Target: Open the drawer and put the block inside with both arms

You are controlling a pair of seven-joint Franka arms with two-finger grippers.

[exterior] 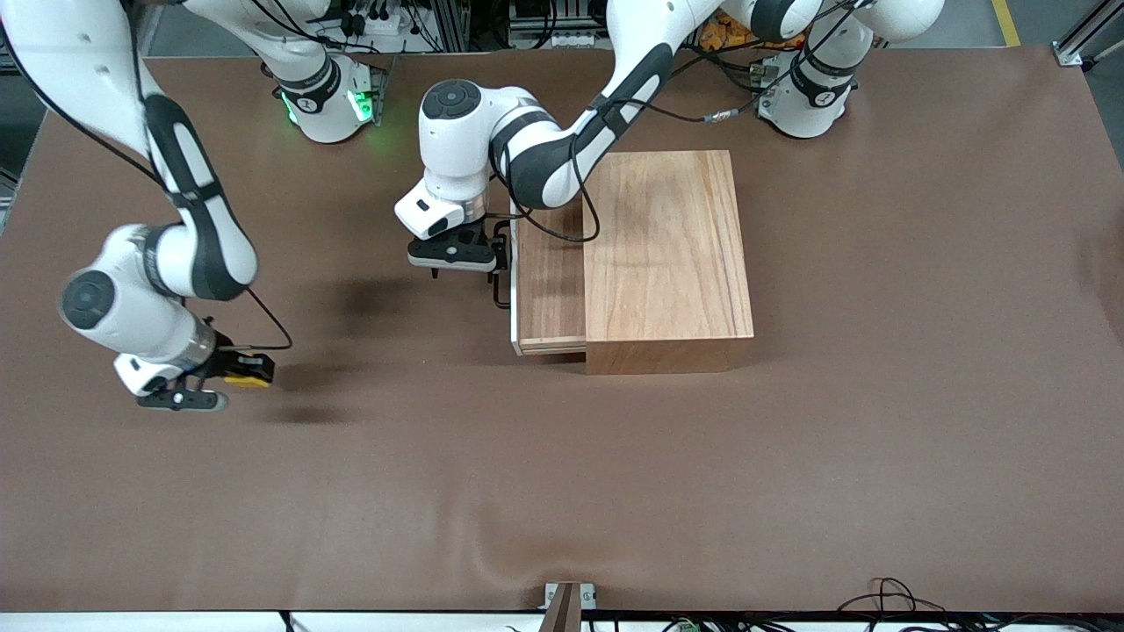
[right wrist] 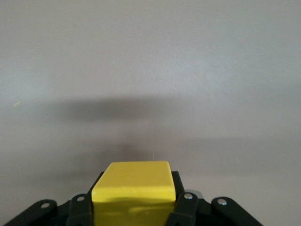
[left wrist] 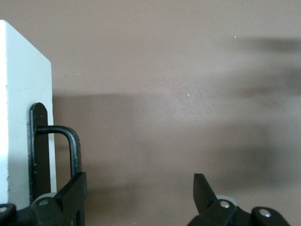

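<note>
1. Drawer point(exterior: 549, 281) partly slid out of a large light-wood box point(exterior: 667, 254), sticking out toward the right arm's end of the brown counter point(exterior: 790, 483); white front edge point(left wrist: 21, 117) and thin black bar handle point(left wrist: 70, 146) facing that same end.
2. Box resting flat on the counter, near the left arm's base.
3. Left arm point(exterior: 562, 149) reaching from its base across the box top, wrist bent down just in front of the drawer front.
4. Right arm point(exterior: 189, 219) stretched out toward the right arm's end of the counter, well apart from the drawer.
5. Left claw point(exterior: 457, 254) spread wide, well above the counter, just in front of the handle; in the left wrist view, one finger point(left wrist: 70, 190) beside the bar, the other well clear of it.
6. Right claw point(exterior: 219, 373) pinching the block, fingers pressed against its sides, low over bare counter.
7. Block point(right wrist: 134, 188), small and bright yellow, gripped in the right claw, well away from the drawer.
</note>
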